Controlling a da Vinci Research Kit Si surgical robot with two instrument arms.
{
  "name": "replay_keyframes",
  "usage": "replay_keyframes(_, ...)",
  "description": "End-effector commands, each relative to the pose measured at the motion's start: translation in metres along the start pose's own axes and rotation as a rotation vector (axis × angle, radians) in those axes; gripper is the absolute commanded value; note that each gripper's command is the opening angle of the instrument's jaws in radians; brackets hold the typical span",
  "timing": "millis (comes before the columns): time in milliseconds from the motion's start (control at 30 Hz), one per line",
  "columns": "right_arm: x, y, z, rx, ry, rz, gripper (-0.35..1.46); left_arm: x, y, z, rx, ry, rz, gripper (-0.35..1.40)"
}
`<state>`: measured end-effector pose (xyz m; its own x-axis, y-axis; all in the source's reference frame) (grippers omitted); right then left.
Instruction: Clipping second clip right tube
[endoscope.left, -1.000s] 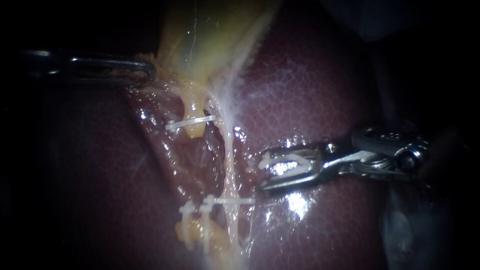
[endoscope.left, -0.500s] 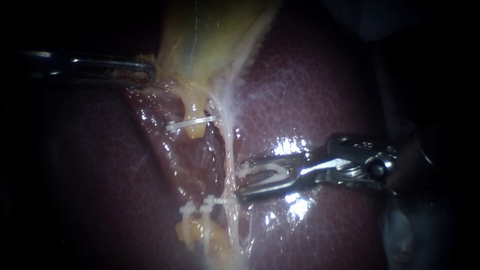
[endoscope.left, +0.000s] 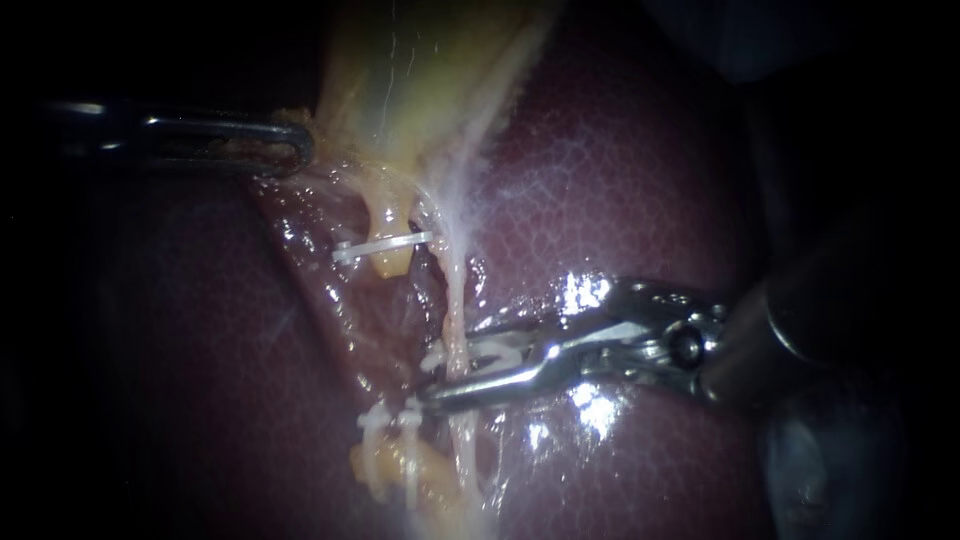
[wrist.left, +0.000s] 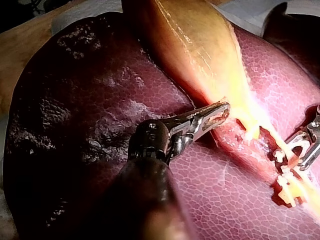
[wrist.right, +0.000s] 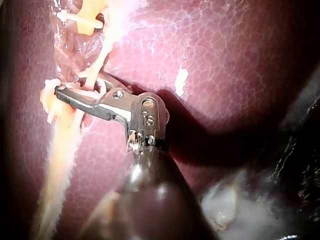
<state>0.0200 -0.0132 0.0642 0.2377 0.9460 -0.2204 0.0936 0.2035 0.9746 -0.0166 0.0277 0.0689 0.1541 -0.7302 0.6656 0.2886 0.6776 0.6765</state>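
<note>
My right instrument (endoscope.left: 452, 365): jaws are gripping a white clip (endoscope.left: 497, 350), itself gaping, and straddling the right tube (endoscope.left: 455, 300), a pale glistening strand, just above the lower clips (endoscope.left: 390, 420). My left instrument (endoscope.left: 290, 140): jaws are pinching the yellow gallbladder (endoscope.left: 400, 80) edge.

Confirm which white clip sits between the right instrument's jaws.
The loaded clip straddling the right tube, between the jaws of the right instrument. The upper clip and lower clips sit on tubes, outside those jaws.
</note>
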Motion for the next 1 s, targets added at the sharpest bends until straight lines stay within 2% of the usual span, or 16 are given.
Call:
replay_keyframes(33,0.0002,-0.0005,0.0,0.009,0.007,0.003,0.49,0.0,0.0,0.0,0.001,0.0,0.0,-0.35)
replay_keyframes(233,0.0008,-0.0031,0.0003,0.061,0.045,0.021,0.49,0.0,0.0,-0.0001,0.001,0.0,0.0,-0.35)
replay_keyframes(367,0.0015,-0.0045,0.0002,0.073,0.053,0.027,0.49,0.0,0.0,-0.0001,0.001,0.0,0.0,-0.35)
replay_keyframes(467,0.0018,-0.005,0.0002,0.075,0.054,0.03,0.49,0.0,0.0,-0.0001,0.001,0.0,0.0,-0.35)
replay_keyframes(667,0.0018,-0.0049,0.0001,0.077,0.051,0.041,0.42,0.0,0.0,-0.0001,0.001,0.0,0.0,-0.35)
replay_keyframes(767,0.0018,-0.0048,0.0,0.079,0.049,0.053,0.28,0.0,0.0,-0.0001,0.001,0.0,0.0,-0.35)
replay_keyframes(1000,0.0018,-0.0046,-0.0003,0.087,0.041,0.052,-0.2,0.0,0.0,-0.0001,0.001,0.0,0.0,-0.35)
